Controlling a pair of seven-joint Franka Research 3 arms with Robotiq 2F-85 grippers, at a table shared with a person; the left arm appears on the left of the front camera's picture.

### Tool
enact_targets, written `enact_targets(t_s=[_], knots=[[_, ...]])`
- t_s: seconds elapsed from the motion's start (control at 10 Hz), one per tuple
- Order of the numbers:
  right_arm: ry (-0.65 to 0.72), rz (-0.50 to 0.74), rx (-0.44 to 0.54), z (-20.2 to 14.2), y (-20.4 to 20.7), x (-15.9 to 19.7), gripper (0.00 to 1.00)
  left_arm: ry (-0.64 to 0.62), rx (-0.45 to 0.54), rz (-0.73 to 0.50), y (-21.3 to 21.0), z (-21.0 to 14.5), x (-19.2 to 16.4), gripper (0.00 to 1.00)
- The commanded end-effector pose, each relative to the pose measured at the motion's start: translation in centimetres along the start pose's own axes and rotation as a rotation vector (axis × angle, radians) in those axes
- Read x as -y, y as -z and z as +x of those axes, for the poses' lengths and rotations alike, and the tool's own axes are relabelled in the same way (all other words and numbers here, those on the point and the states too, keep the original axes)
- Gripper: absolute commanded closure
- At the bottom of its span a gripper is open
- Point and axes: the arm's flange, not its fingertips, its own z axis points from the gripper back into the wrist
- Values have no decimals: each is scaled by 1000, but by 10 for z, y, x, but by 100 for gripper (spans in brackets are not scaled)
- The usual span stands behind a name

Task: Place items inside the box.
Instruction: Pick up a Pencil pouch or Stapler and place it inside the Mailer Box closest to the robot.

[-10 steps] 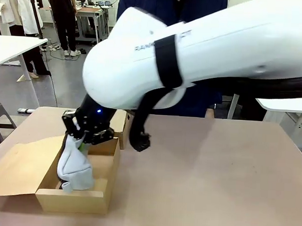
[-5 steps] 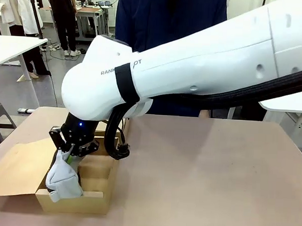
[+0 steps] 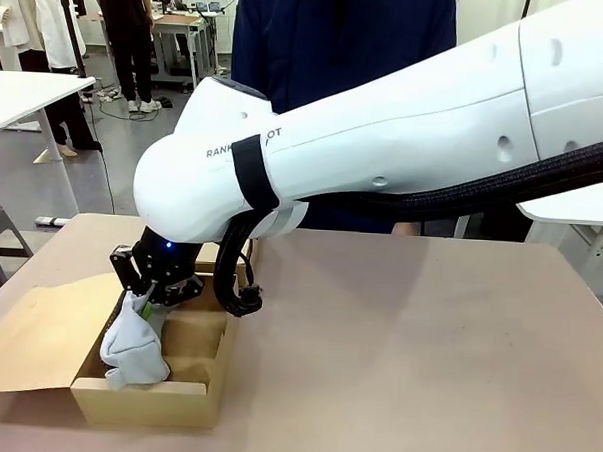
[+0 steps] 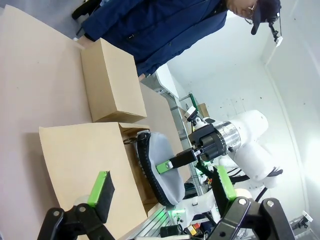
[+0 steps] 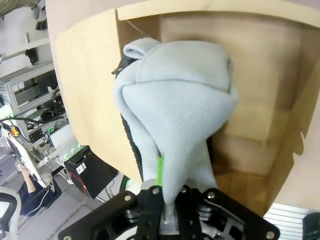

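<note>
Pouch: I see the grey zipped fabric pouch [image 3: 136,351] upright and bunched, its lower end down inside the box at the near left corner, its top pinched from above.
Zip: a dark zip runs along one edge of the pouch (clearest from the two wrist cameras).
Right gripper: the right gripper [image 3: 150,297] is clenched on the pouch's top edge, with fabric folded up around the green pads; my right wrist camera looks straight down the pouch into the box.
Contact: I cannot tell whether the pouch's weight sits on the box floor or hangs from the fingers.
Box: the wide, shallow brown cardboard box [image 3: 144,403] sits at the near left of the table, and its flap lid [image 3: 36,337] is folded out flat to the left.
Box interior: bare cardboard floor shows beside the pouch; I can make out nothing else in there.
Left gripper: the left gripper [image 4: 162,186] is released and empty, held off to the side with its camera facing the box.
Smaller box: a closed, narrower cardboard box [image 4: 112,82] stands just beyond the open one.
Right arm: it reaches across the middle from the right, over the tan table [image 3: 427,342].
Person: a person in a navy jacket [image 3: 340,38] stands at the far edge.
</note>
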Motion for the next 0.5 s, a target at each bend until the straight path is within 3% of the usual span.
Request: enact_targets(t_s=[0.0, 0.4], knots=[[30, -9, 20, -3, 12, 5, 96, 24, 18, -23, 0, 1, 1, 0], [40, -61, -1, 0, 56, 24, 96, 24, 18, -23, 0, 1, 1, 0]])
